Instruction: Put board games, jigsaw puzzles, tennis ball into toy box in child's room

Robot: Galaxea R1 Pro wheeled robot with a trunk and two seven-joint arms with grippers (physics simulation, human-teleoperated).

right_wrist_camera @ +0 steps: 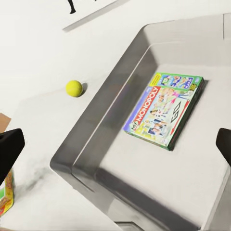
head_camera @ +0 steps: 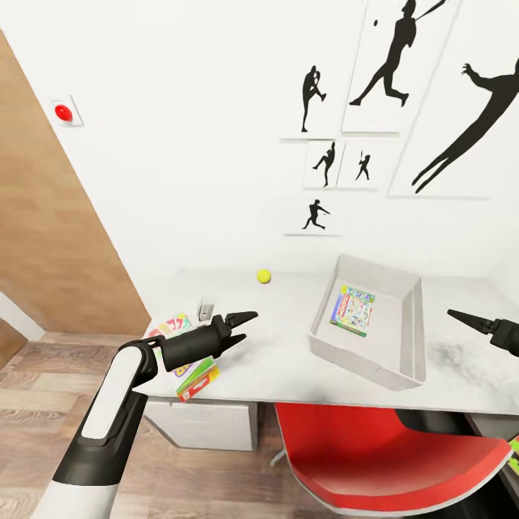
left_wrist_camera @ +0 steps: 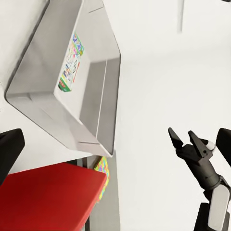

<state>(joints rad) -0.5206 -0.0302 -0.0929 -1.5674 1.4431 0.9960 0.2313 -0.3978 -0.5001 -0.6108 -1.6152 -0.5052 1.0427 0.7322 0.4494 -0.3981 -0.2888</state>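
The pale grey toy box (head_camera: 404, 364) stands on the table (head_camera: 281, 360), right of centre, with one blue-white board game (head_camera: 353, 311) lying flat inside it, also seen as the board game (right_wrist_camera: 166, 108). The tennis ball (head_camera: 264, 275) rests near the wall, left of the box. My left gripper (head_camera: 244, 328) hovers open and empty over the table's left part. Below its arm lie a jigsaw puzzle (head_camera: 173, 324) and a yellow-green board game (head_camera: 198, 380) at the front edge, both partly covered. My right gripper (head_camera: 461, 317) hangs open, right of the box.
A red chair (head_camera: 389, 454) is tucked under the table's front. A small grey object (head_camera: 207, 308) stands beside the puzzle. A wooden door (head_camera: 50, 252) is at the left. Posters of dark silhouettes (head_camera: 389, 65) hang on the white wall behind.
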